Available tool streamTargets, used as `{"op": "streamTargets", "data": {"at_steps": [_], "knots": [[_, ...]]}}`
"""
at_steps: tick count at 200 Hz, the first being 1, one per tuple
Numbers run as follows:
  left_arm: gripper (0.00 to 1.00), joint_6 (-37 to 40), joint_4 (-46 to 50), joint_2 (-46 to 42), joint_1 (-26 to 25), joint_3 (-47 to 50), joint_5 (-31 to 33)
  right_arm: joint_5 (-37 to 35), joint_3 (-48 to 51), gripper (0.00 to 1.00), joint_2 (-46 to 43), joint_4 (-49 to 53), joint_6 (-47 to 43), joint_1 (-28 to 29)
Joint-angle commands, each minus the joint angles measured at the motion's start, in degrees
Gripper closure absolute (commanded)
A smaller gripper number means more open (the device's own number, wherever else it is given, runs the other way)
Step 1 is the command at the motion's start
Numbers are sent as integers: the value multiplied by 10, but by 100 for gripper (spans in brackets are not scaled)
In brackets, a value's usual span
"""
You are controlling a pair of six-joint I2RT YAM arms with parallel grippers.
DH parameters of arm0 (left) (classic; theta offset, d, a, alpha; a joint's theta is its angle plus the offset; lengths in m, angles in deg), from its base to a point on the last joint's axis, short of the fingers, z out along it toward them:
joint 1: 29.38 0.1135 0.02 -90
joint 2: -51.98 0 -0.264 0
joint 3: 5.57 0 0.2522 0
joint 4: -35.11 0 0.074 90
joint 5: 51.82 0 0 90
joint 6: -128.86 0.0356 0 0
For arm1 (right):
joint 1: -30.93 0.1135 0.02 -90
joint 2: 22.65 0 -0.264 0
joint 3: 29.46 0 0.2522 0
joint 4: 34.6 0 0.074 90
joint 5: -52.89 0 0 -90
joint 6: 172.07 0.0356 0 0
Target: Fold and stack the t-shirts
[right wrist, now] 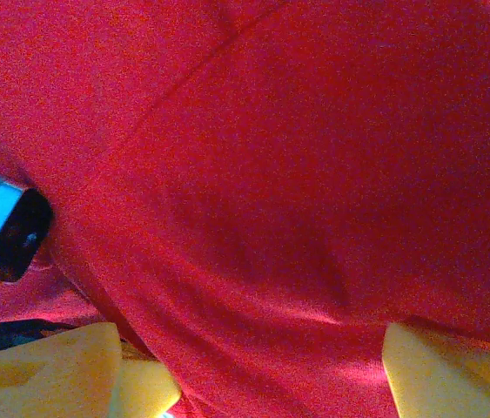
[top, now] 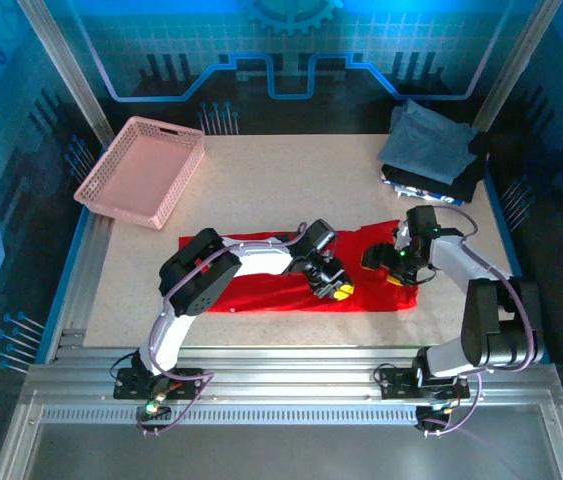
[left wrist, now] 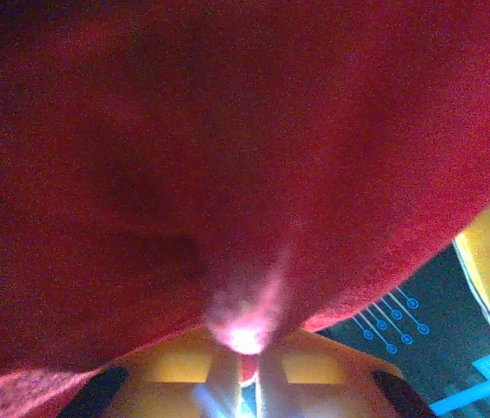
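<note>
The left arm stretches from its base across the table (top: 291, 190), elbow bent, its wrist low over the red t-shirt (top: 266, 295) that lies spread flat near the middle. The left gripper (top: 333, 288) (left wrist: 246, 348) is pinched together on a raised fold of that red cloth. The right arm doubles back from its base, and the right gripper (top: 393, 262) (right wrist: 262, 370) presses down on the shirt's right end, its yellow fingers (right wrist: 70, 370) wide apart with cloth bulging between them. At far left stands the pink mesh basket (top: 146, 170), its floor showing. At far right, a folded grey-blue shirt (top: 431, 145) tops the dark shirts (top: 466, 175).
</note>
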Motion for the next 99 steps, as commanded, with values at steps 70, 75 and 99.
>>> {"op": "streamTargets", "data": {"at_steps": [70, 75, 99], "knots": [[100, 13, 16, -70, 7, 73, 12, -50, 5, 21, 43, 11, 0, -17], [100, 13, 15, -69, 8, 74, 9, -52, 4, 21, 47, 11, 1, -17], [84, 13, 12, -59, 7, 64, -3, -53, 0, 22, 55, 10, 4, -17]]}}
